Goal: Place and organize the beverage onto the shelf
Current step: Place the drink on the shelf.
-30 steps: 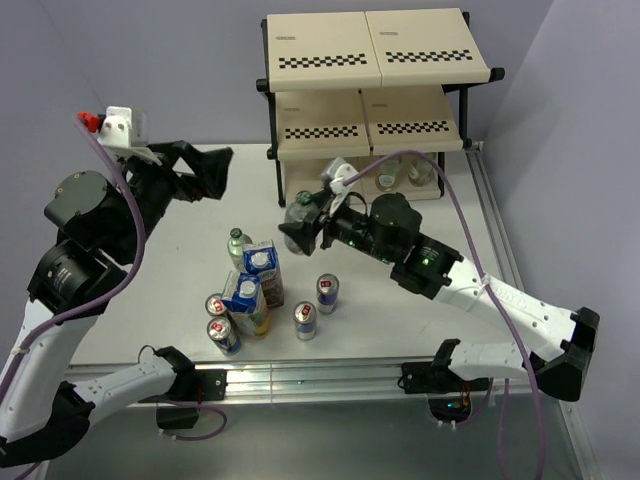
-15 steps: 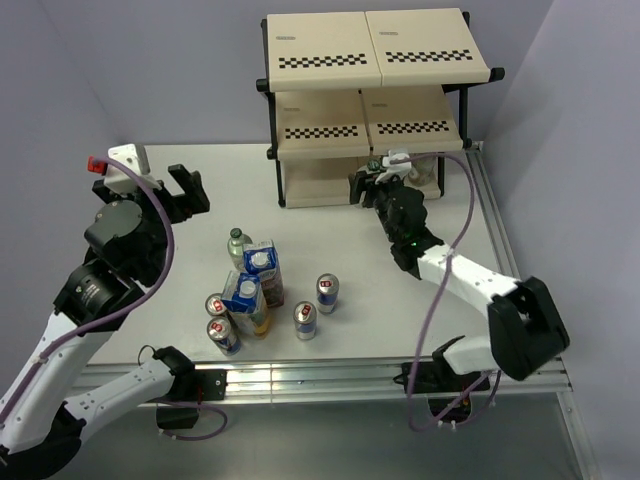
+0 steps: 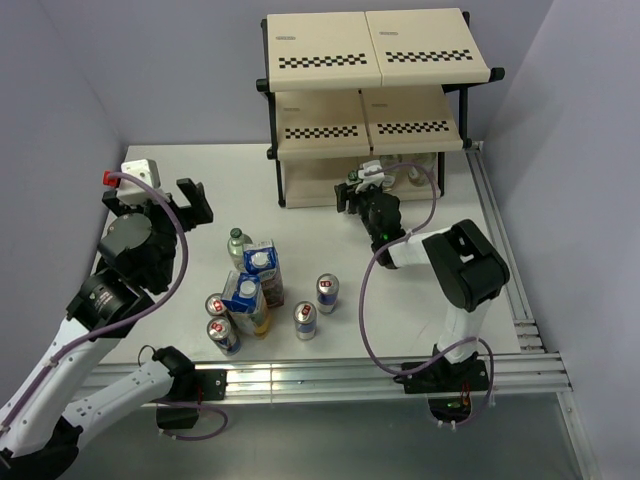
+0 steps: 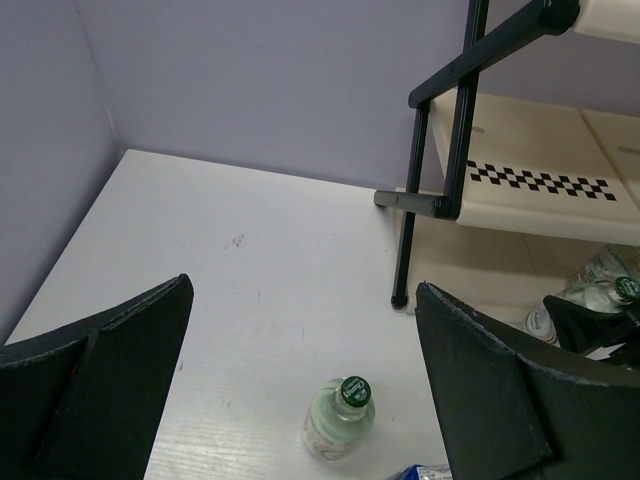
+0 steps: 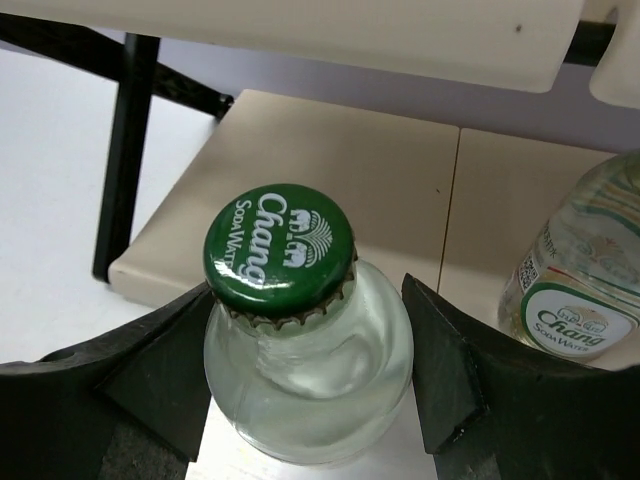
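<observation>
Right wrist view: right gripper pinching a green-capped bottle at the shelf bottom board, barely visible from above. Meanwhile the left gripper hovers spread wide above a second bottle on the bench.

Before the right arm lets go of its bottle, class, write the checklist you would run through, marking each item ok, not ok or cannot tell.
1. Right gripper grips the Chang soda water bottle: ok, fingers press both sides.
2. Bottle upright: ok, cap faces up.
3. Bare space on the bottom board beside the second Chang bottle: ok.
4. Bottle base resting on that board: cannot tell, base hidden.
5. Left gripper open, away from the shelf: ok.
</observation>
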